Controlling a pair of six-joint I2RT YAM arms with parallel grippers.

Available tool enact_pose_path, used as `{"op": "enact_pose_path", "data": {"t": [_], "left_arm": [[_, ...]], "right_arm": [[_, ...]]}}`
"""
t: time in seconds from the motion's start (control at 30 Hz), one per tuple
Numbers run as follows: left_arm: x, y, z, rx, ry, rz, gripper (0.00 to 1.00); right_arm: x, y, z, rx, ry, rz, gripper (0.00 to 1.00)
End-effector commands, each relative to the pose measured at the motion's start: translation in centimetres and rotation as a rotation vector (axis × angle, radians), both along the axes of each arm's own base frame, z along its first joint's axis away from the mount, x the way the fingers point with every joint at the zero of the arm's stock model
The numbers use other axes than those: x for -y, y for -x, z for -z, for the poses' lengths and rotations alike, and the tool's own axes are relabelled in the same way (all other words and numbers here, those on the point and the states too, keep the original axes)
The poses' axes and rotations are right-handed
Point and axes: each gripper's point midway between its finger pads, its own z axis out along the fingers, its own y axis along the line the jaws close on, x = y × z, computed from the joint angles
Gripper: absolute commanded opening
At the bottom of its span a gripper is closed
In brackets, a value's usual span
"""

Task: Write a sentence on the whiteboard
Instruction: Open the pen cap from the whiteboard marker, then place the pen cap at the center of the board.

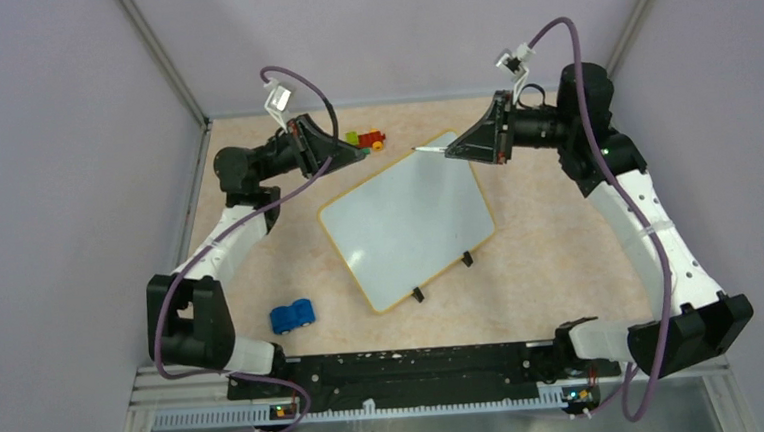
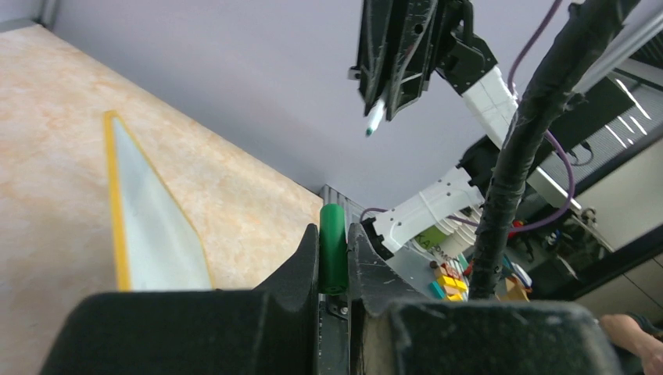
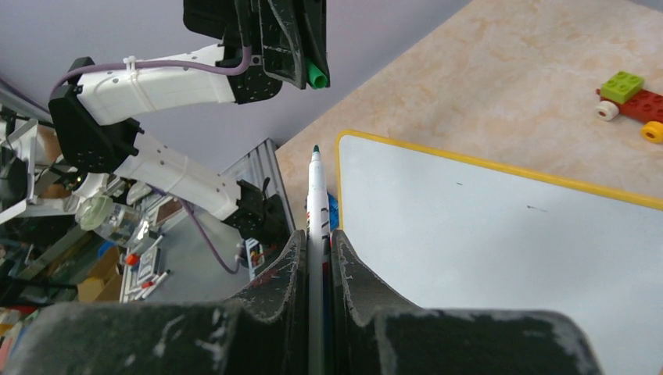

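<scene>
The whiteboard (image 1: 409, 229) lies tilted on the table, white with a tan-yellow rim and black clips on its near edge; it also shows in the right wrist view (image 3: 500, 234) and the left wrist view (image 2: 148, 226). No green writing shows on it. My left gripper (image 1: 362, 155) is shut on the green marker cap (image 2: 332, 248), held above the table left of the board's far corner. My right gripper (image 1: 451, 150) is shut on the uncapped white marker (image 3: 317, 203), green tip pointing left, above the board's far edge.
A small toy of red, green and yellow bricks (image 1: 365, 139) lies at the back, next to my left gripper. A blue toy car (image 1: 292, 316) sits near the front left. Purple walls stand on three sides.
</scene>
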Motion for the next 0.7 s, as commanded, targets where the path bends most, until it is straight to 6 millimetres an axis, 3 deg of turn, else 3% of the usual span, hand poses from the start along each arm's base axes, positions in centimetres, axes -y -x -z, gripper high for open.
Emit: {"op": "enact_pose_path", "data": {"t": [0.0, 0.13, 0.2, 0.3, 0.4, 0.5, 0.67], "left_arm": [[-2.0, 0.8, -1.7, 0.087, -0.005, -0.044, 0.00], [-4.8, -1.4, -1.2, 0.087, -0.089, -0.130, 0.00], [-6.8, -4.2, -0.4, 0.072, -0.176, -0.231, 0.00], [-10.3, -8.9, 3.0, 0.059, -0.461, -0.478, 0.00], [-14.9, -11.1, 7.0, -0.023, -0.751, -0.662, 0.00], [-18.8, -11.0, 12.2, -0.129, -0.952, -0.714, 0.01], [-23.1, -9.5, 19.6, -0.229, -1.228, -0.720, 0.04]], "right_arm": [[2.0, 1.2, -2.2, 0.088, -0.032, -0.008, 0.00], [4.3, 0.2, -1.8, 0.078, -0.032, 0.044, 0.00], [5.6, -0.2, -1.6, 0.078, -0.030, 0.072, 0.00], [7.1, -0.7, -1.0, 0.076, -0.004, 0.107, 0.00], [7.8, -1.1, 0.1, 0.075, 0.047, 0.142, 0.00], [8.1, -1.2, 1.7, 0.061, 0.084, 0.157, 0.00], [8.6, -1.4, 4.4, 0.052, 0.144, 0.175, 0.00]]}}
